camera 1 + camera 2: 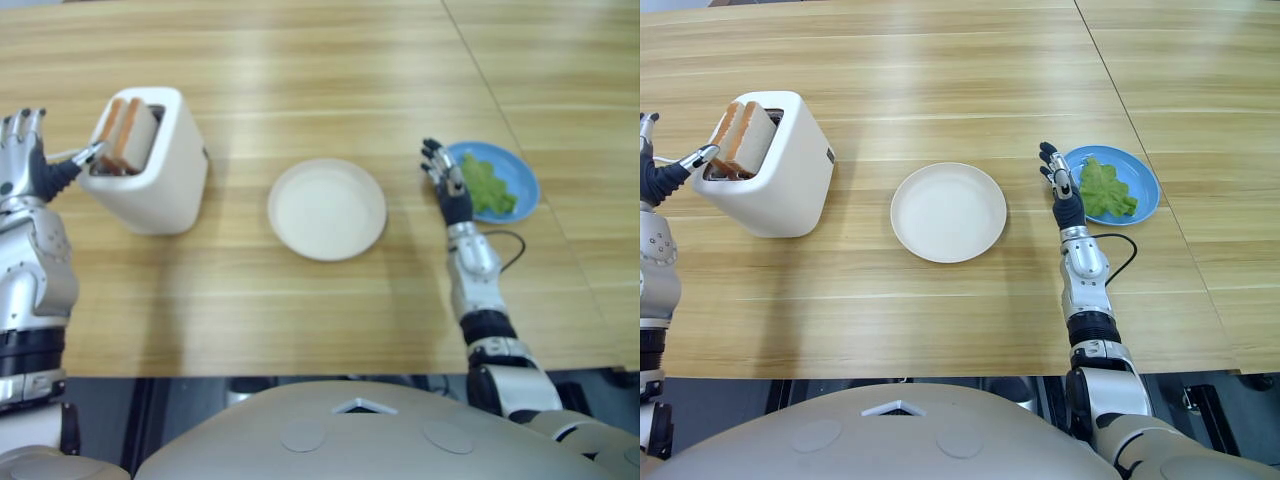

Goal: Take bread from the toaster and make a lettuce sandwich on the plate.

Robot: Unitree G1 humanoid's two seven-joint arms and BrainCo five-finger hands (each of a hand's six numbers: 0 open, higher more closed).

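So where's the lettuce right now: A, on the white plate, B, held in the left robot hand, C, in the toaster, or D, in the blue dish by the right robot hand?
D: the lettuce lies in the blue dish, right beside the right robot hand.

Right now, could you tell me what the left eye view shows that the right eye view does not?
Left eye view: most of the left hand, fingers raised, beside the toaster. Right eye view: the table with its far edge in the top left corner and a strip beyond it. Both: the toaster with two bread slices, the bare white plate, lettuce on the blue plate, and the open right hand beside it.
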